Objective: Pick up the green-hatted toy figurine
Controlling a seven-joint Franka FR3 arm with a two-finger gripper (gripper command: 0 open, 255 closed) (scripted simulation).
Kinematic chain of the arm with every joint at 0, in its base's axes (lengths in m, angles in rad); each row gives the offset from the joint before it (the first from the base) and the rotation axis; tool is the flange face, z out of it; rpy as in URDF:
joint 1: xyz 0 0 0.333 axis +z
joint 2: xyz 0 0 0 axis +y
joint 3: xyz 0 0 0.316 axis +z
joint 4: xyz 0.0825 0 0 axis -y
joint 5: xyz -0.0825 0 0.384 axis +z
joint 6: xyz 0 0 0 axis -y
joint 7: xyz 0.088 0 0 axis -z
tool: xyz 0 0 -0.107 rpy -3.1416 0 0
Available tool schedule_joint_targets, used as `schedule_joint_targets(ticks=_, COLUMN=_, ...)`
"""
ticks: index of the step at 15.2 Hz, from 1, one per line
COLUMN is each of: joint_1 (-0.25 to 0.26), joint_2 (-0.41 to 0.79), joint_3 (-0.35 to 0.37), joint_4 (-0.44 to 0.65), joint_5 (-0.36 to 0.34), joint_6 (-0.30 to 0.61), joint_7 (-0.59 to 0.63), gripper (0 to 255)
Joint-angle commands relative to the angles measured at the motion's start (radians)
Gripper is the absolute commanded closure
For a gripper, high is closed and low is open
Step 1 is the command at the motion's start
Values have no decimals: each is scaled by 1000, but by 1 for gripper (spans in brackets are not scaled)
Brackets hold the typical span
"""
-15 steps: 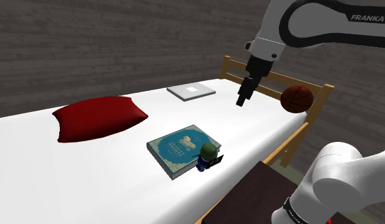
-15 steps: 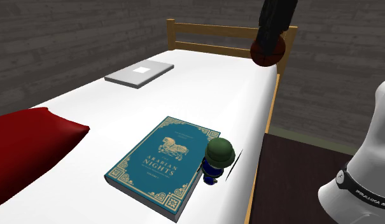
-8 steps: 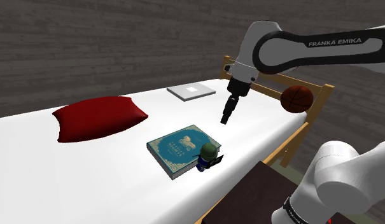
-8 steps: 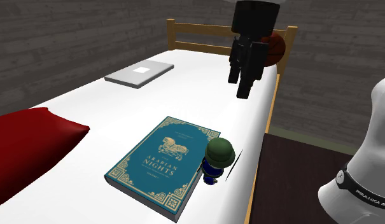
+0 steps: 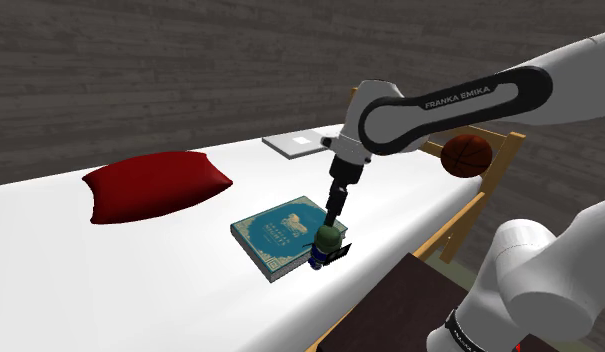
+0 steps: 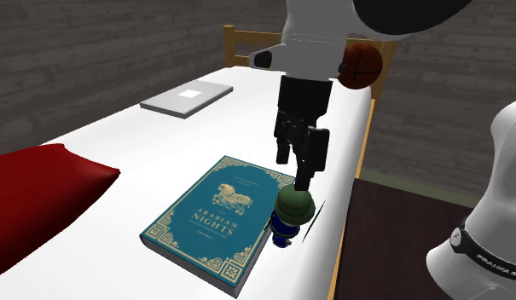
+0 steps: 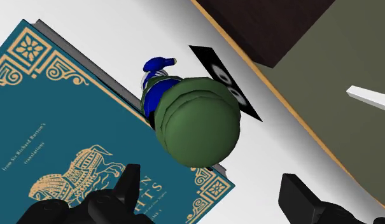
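White arm (image 5: 400, 128) w/ blk fingers (image 7: 300, 196)

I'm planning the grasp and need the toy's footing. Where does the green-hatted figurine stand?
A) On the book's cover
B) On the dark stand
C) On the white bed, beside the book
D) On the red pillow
C: the figurine stands on the white bed right beside the long edge of the teal book, with the open hand above its hat.
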Motion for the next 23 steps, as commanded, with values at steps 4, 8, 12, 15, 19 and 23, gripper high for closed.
schedule_joint_targets(ticks=4, joint_1=20, joint_2=57, joint_3=-8, joint_4=-33, joint_5=30, joint_6=84, joint_7=-52, gripper=0)
schedule_joint_targets(ticks=8, joint_1=27, joint_2=89, joint_3=-11, joint_4=-57, joint_5=45, joint_6=139, joint_7=-71, gripper=0)
schedule_joint_targets(ticks=12, joint_1=26, joint_2=91, joint_3=-13, joint_4=-55, joint_5=44, joint_6=138, joint_7=-73, gripper=255)
schedule_joint_targets(ticks=15, joint_1=26, joint_2=92, joint_3=-13, joint_4=-54, joint_5=44, joint_6=137, joint_7=-73, gripper=255)
schedule_joint_targets(ticks=19, joint_1=27, joint_2=89, joint_3=-11, joint_4=-57, joint_5=45, joint_6=139, joint_7=-72, gripper=255)
schedule_joint_targets(ticks=23, joint_1=20, joint_2=54, joint_3=-8, joint_4=-29, joint_5=28, joint_6=77, joint_7=-50, gripper=255)
